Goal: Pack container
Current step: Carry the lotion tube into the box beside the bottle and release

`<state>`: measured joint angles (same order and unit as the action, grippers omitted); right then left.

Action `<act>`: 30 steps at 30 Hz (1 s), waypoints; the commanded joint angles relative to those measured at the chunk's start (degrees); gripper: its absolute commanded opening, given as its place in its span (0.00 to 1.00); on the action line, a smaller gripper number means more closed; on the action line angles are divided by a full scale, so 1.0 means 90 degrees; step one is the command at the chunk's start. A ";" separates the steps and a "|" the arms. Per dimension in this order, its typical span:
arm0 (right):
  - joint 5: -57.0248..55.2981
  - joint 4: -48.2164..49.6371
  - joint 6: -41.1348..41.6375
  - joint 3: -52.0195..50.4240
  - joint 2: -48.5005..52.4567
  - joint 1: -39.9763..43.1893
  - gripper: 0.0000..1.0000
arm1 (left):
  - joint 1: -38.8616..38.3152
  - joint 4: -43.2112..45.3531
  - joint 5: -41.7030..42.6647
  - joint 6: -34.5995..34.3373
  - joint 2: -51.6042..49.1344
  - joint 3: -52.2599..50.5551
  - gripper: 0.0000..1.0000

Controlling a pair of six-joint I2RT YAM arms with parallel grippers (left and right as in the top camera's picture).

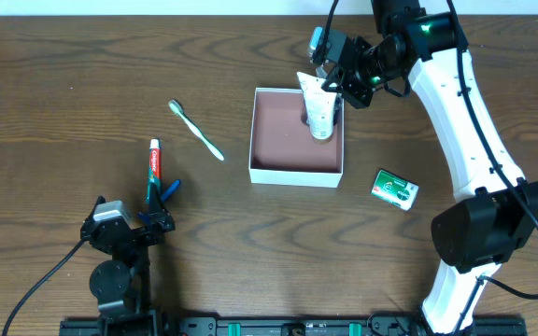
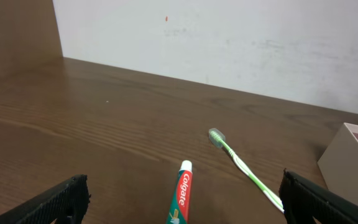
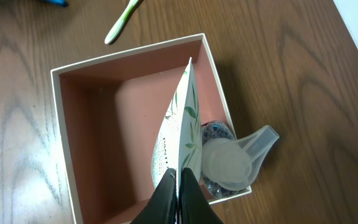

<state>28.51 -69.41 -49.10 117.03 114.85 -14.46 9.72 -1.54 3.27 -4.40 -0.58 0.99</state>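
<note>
**Clerk:** Entry one, the container [image 1: 278, 135]. Location?

**Keeper:** Middle of the surface [image 1: 54, 84], a little right of centre. Square and shallow, with white walls and a reddish-brown floor, most of it bare.

**Clerk:** Entry two, the right gripper [image 3: 180, 180].

**Keeper:** Above the container's far right corner. Its jaws are pinched tight on the flat crimped end of a white leaf-print tube [image 3: 180, 124]. The tube hangs cap-down into that corner. Whether the cap touches the floor cannot be told.

**Clerk:** Entry three, the left gripper [image 1: 155, 222].

**Keeper:** Near the front left. Its jaws are spread wide and hold nothing. The toothpaste [image 2: 181, 193] and toothbrush [image 2: 241, 165] lie just ahead of it. A green packet [image 1: 395, 189] lies right of the container, apart from it.

**Clerk:** Handling note for the step in hand?

**Keeper:** Judged to be setting the tube down.
- The cap crowds the wall, so carry it inward first.
- Lower it and lay the body along one side, leaving floor for the remaining items.
- Part the jaws only once the tube rests on the floor. Let go upright, it may topple over the rim.
</note>
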 commanded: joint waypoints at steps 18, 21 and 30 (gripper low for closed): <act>0.0138 0.0090 -0.0100 -0.0172 0.0068 0.0063 0.57 | 0.0039 -0.0255 0.0070 0.0083 0.0039 -0.0085 0.98; 0.0138 0.0090 -0.0100 -0.0172 0.0068 0.0063 0.57 | 0.0039 -0.0253 0.0068 0.0083 0.0039 -0.0085 0.98; 0.0243 0.0160 -0.0056 -0.0153 0.0024 0.0049 0.56 | 0.0036 -0.0255 0.0068 0.0083 0.0039 -0.0085 0.98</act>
<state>28.75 -68.10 -49.89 115.48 114.96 -14.48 9.72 -1.54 3.27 -4.40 -0.58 0.99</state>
